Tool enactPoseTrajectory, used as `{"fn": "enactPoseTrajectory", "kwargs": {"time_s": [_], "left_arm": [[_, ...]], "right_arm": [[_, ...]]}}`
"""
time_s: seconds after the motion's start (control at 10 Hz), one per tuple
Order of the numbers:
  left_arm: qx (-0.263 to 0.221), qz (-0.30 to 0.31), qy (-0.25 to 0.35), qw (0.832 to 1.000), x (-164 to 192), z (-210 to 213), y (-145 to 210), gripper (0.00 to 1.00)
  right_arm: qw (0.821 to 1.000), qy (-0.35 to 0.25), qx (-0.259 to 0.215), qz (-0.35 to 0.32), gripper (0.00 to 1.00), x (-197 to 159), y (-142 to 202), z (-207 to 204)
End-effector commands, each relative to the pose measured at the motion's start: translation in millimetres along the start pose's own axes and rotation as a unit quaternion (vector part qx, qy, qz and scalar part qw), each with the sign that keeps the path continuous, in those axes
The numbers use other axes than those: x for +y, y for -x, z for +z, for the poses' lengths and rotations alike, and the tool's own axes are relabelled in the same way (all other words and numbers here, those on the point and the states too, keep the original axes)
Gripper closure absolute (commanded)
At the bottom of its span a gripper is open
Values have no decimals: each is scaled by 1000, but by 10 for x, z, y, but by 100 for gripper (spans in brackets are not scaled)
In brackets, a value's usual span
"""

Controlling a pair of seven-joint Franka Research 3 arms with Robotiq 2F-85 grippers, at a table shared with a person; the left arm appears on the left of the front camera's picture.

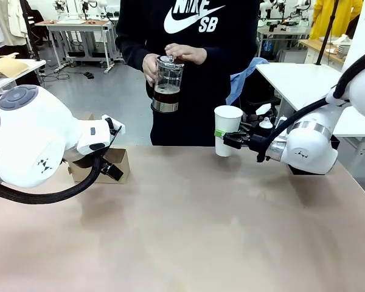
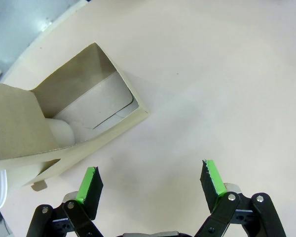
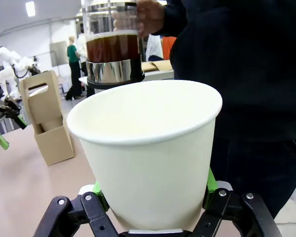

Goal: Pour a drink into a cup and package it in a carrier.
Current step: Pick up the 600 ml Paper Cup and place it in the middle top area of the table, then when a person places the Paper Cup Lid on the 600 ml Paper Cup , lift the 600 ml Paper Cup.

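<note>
In the front view, the right gripper point(image 1: 224, 135) reached in from the right of the frame and pinched the cup point(image 1: 228, 126) low on its side, holding it upright and lidless near the far edge of the table point(image 1: 194, 231). Above and to its left, the person's hands point(image 1: 185, 53) held a glass pot point(image 1: 168, 84) upright, with the drink point(image 1: 166, 95) dark in its lower part and no stream falling. The carrier point(image 1: 119, 163) stood at middle left, partly behind the left arm.

In the left wrist view, the left gripper point(image 2: 151, 178) hung with its fingers spread wide and nothing between them. The carrier point(image 2: 84, 106) lay to the upper left, just beside it.

In the right wrist view, the cup point(image 3: 150, 158) sat clamped between the green pads point(image 3: 210, 181), with the pot point(image 3: 111, 44) above its rim at upper left.

I judged the pour about to begin. The cup needed holding steady and level under the spout.
</note>
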State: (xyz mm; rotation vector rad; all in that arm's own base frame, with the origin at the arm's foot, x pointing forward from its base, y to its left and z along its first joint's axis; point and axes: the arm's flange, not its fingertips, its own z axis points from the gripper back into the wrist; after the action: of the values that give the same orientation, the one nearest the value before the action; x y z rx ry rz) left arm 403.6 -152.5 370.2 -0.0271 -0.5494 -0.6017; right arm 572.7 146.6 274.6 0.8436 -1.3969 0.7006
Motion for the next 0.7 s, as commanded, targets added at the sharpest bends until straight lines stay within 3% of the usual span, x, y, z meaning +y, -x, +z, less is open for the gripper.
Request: {"fn": "enactPoseTrajectory", "kwargs": {"time_s": [0.0, 0.6], "left_arm": [[0, 1, 1, 1000, 6, 3, 2, 0], [0, 1, 1, 1000, 6, 3, 2, 0]], "right_arm": [[1000, -2, -2, 0, 19, 41, -92, 9], [1000, -2, -2, 0, 19, 41, -92, 9]]}}
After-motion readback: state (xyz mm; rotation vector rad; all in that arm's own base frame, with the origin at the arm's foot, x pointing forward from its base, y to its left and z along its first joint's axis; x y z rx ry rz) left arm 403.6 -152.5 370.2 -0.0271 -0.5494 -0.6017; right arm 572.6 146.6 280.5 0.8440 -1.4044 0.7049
